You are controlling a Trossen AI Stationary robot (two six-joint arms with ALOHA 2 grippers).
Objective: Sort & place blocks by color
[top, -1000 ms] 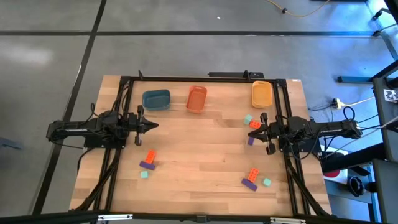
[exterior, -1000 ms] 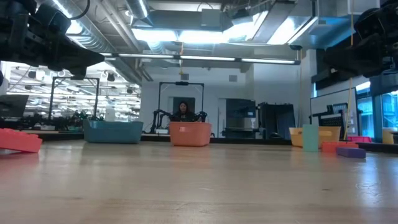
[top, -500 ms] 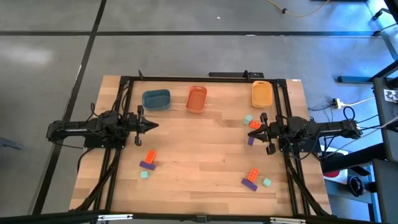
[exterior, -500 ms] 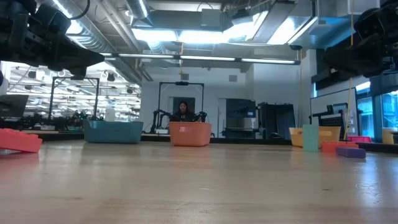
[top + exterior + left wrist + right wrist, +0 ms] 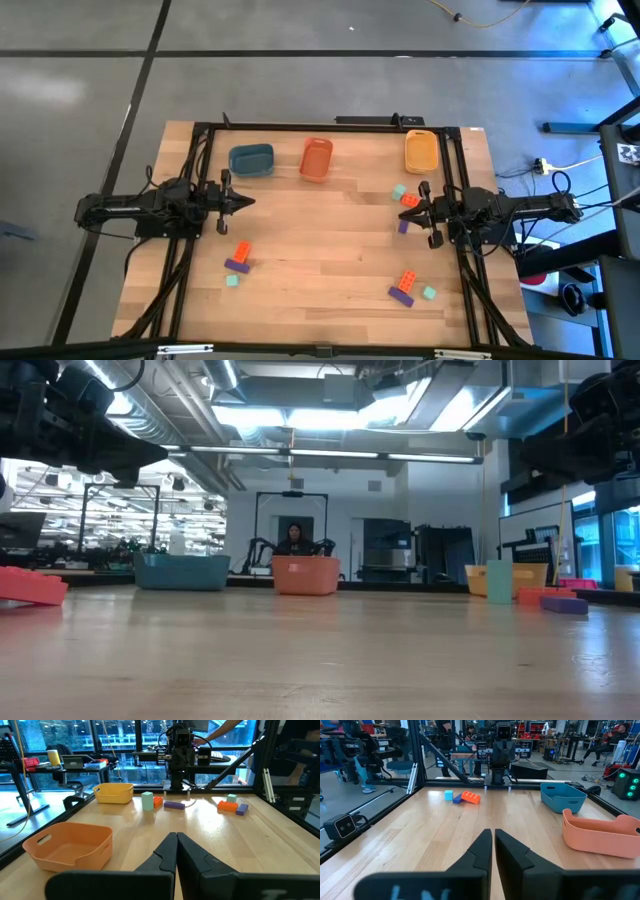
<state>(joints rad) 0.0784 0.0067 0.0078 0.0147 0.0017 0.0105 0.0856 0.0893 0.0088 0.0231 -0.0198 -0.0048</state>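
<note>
Across the pale wooden worktop (image 5: 320,270), seen from above, three rounded plastic trays line the 12 o'clock edge: a blue-grey tray (image 5: 251,160) toward 11, an orange tray (image 5: 316,159) at 12, and a yellow tray (image 5: 421,152) toward 1.

At 9 o'clock the left claw (image 5: 246,201) hovers over bare wood, its two dark fingers pressed tight together and holding nothing. At 3 o'clock the right claw (image 5: 412,214) faces it from the opposite side, likewise pinched closed and empty, with a block cluster just beside its tips.

The small toy blocks lie in three groups, none in a tray. Near 2 o'clock, below the yellow tray, sit a mint-green cube (image 5: 399,190), an orange-red oblong brick (image 5: 409,200) and a purple oblong brick (image 5: 403,226). Toward 7 o'clock a second orange-red brick (image 5: 242,251) touches a purple brick (image 5: 238,265), with a mint cube (image 5: 232,281) just beside them. Toward 5 o'clock a third orange-red brick (image 5: 408,280) touches another purple brick (image 5: 401,295), and a mint cube (image 5: 429,293) rests close by.

Beyond the worktop's far edge, the low view shows a person (image 5: 294,538) seated behind the orange tray.
</note>
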